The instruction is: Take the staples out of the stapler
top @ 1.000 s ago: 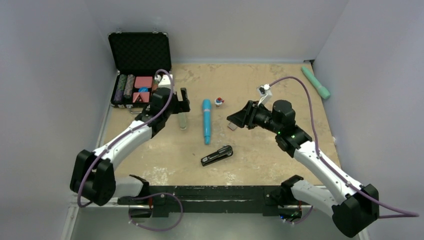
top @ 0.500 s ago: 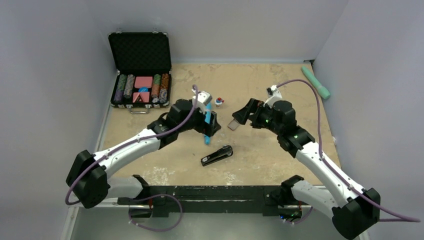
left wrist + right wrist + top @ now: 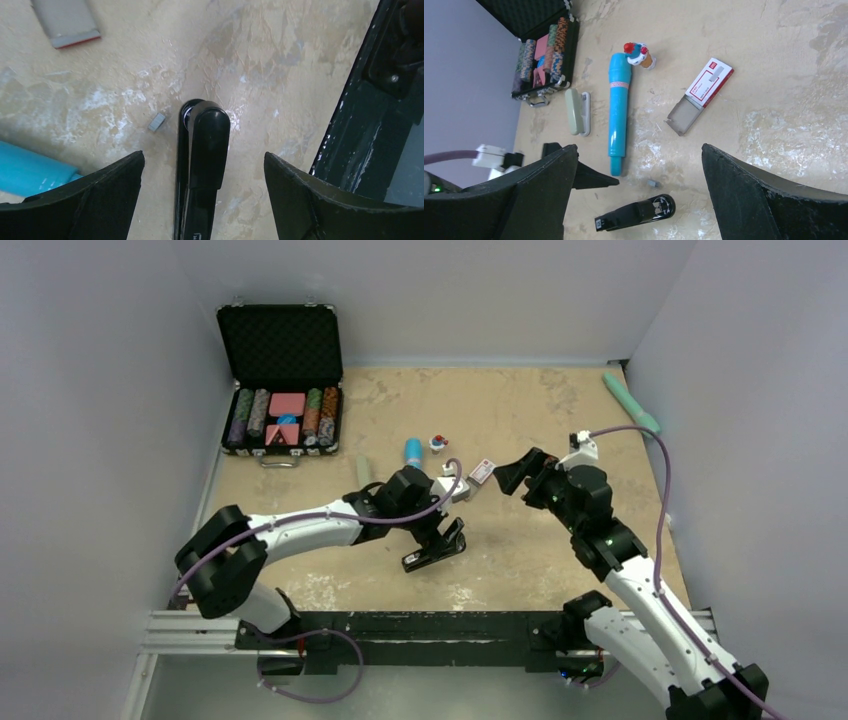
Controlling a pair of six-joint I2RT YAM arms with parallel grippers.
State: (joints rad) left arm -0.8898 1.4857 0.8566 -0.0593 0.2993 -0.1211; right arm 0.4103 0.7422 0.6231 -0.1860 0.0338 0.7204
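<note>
The black stapler (image 3: 434,549) lies closed on the tan table near the front middle. My left gripper (image 3: 446,531) is open and hovers right over its far end. In the left wrist view the stapler (image 3: 202,165) lies lengthwise between the two fingers without touching them, and my left gripper (image 3: 204,156) holds nothing. A small grey staple strip (image 3: 157,122) lies just beside the stapler's rounded end; it also shows in the right wrist view (image 3: 653,183). My right gripper (image 3: 512,475) is open and empty, raised right of centre. In its own view the right gripper (image 3: 639,147) looks down on the stapler (image 3: 636,215).
A red-and-white staple box (image 3: 482,471) lies with its grey tray slid out. A blue pen (image 3: 412,450), a small toy (image 3: 438,442) and a beige stapler (image 3: 576,112) lie behind. An open chip case (image 3: 285,390) stands back left, a teal tool (image 3: 632,403) back right. The black rail (image 3: 380,100) runs along the front.
My left arm swung from near the case, across the blue pen, down over the black stapler. My right arm drew back to the right, uncovering the staple box.
</note>
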